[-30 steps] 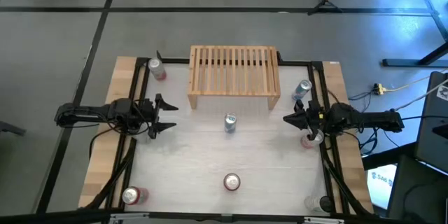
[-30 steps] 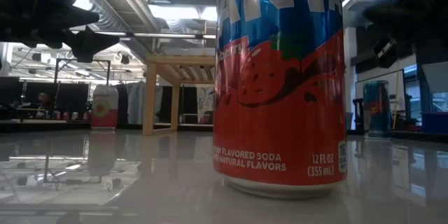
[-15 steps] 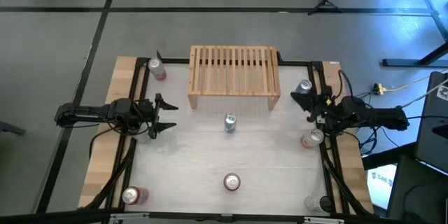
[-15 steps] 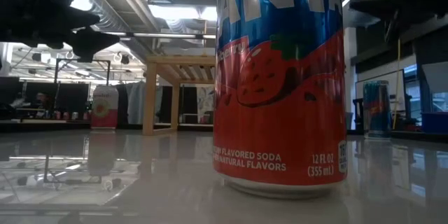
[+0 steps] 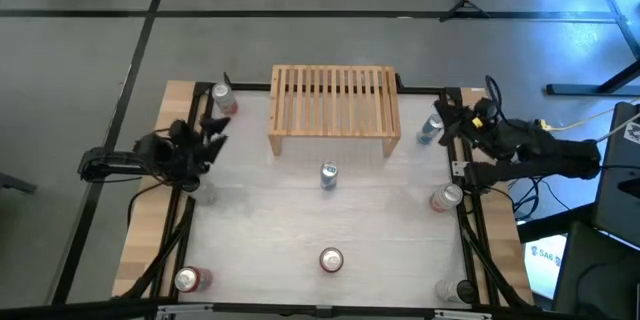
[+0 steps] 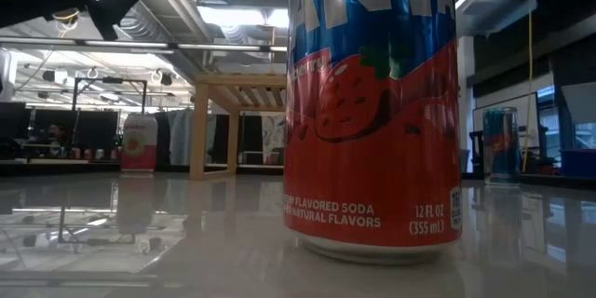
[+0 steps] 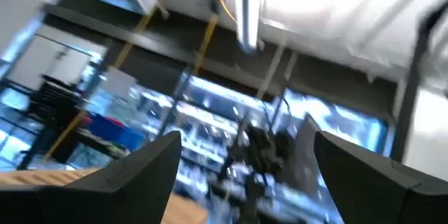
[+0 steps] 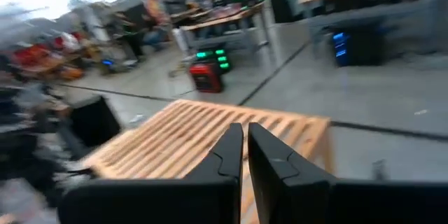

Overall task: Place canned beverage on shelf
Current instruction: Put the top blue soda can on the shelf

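Observation:
The light-wood slatted shelf [image 5: 335, 100] stands on its short legs at the table's far middle, with nothing on its top; it also shows in the low view [image 6: 240, 121] and the right wrist view [image 8: 203, 136]. Several cans stand upright on the table: one just in front of the shelf [image 5: 328, 174], and a red-and-blue one at the near middle [image 5: 331, 259] that fills the low view [image 6: 372, 112]. My left gripper [image 5: 212, 128] [image 7: 245, 140] is open, raised and tipped upward, near the far-left can [image 5: 224, 98]. My right gripper [image 5: 442, 118] [image 8: 245, 129] is shut and empty, raised beside the far-right can [image 5: 431, 128].
More cans stand at the near left [image 5: 187, 279], the right edge [image 5: 446, 197] and the near right [image 5: 450, 290]. In the low view a pink can [image 6: 140, 142] stands left of the shelf and a blue one [image 6: 500, 144] at the right. Black frame rails run along the table's sides.
My left gripper has gone up and toward the table's far edge, tipping upward. My right gripper has gone toward the far right corner and risen out of the low view. No can has moved.

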Tool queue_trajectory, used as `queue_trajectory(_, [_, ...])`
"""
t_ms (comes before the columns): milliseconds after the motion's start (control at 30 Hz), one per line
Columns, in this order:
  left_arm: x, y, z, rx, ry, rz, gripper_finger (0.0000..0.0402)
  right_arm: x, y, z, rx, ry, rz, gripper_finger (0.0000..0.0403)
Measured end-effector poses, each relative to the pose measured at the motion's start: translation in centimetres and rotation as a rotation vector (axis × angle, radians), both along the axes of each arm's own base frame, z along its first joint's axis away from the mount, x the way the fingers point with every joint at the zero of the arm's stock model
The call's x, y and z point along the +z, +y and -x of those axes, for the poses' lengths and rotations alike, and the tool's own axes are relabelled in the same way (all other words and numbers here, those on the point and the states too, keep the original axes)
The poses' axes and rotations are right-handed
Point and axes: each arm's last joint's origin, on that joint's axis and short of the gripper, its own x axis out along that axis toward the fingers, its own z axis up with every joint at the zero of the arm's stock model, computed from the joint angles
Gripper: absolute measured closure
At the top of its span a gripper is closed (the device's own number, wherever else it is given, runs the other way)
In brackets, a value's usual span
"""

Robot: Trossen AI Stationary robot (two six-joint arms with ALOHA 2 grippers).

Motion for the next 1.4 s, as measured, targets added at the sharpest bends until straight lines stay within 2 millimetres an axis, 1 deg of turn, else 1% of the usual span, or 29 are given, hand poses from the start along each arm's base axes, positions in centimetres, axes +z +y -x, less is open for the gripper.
queue_trajectory(233, [0.0,0.0,0.0,0.0,-0.013,0.03,0.0079,3.3,-0.2,0.4,-0.075,0.051,0.009,0.0388])
queue_trajectory(367, [0.4,0.1,0.3,-0.047,-0.093,0.104,0.0079,4.6,-0.2,0.7,-0.109,0.083,-0.009,0.0383])
queue_trajectory(467, [0.4,0.1,0.3,-0.065,-0.115,0.15,0.0079,5.3,-0.4,0.8,-0.131,0.116,-0.026,0.0355])
queue_trajectory(567, [0.4,0.1,0.3,-0.08,-0.111,0.141,0.0079,5.6,-0.7,0.8,-0.175,0.133,-0.084,0.0308])
queue_trajectory(667, [0.4,-0.1,0.2,-0.137,-0.115,0.127,0.0079,5.5,-1.2,0.3,-0.168,0.202,-0.151,0.0255])
queue_trajectory(800, [0.4,0.0,0.3,-0.119,-0.119,0.15,0.0079,4.7,-2.2,-0.7,-0.16,0.338,-0.268,0.0188])
queue_trajectory(867, [0.4,0.0,0.2,-0.117,-0.116,0.155,0.0079,4.2,-3.0,-1.4,-0.159,0.408,-0.346,0.0161])
queue_trajectory(967, [0.3,0.1,0.2,-0.093,-0.11,0.163,0.0079,3.2,-4.4,-2.4,-0.155,0.514,-0.493,0.0132])
queue_trajectory(1067, [0.3,0.1,0.2,-0.082,-0.111,0.172,0.0079,2.3,-5.9,-3.0,-0.166,0.624,-0.608,0.0119])
queue_trajectory(1200, [0.3,0.2,0.3,-0.062,-0.118,0.186,0.0079,2.2,-7.4,-3.3,-0.199,0.731,-0.641,0.0117])
queue_trajectory(1267, [0.3,0.2,0.3,-0.041,-0.122,0.2,0.0079,2.0,-8.0,-3.7,-0.202,0.75,-0.674,0.0117])
queue_trajectory(1400, [0.3,0.3,0.4,-0.006,-0.129,0.225,0.0079,1.7,-8.6,-4.4,-0.239,0.723,-0.749,0.0116])
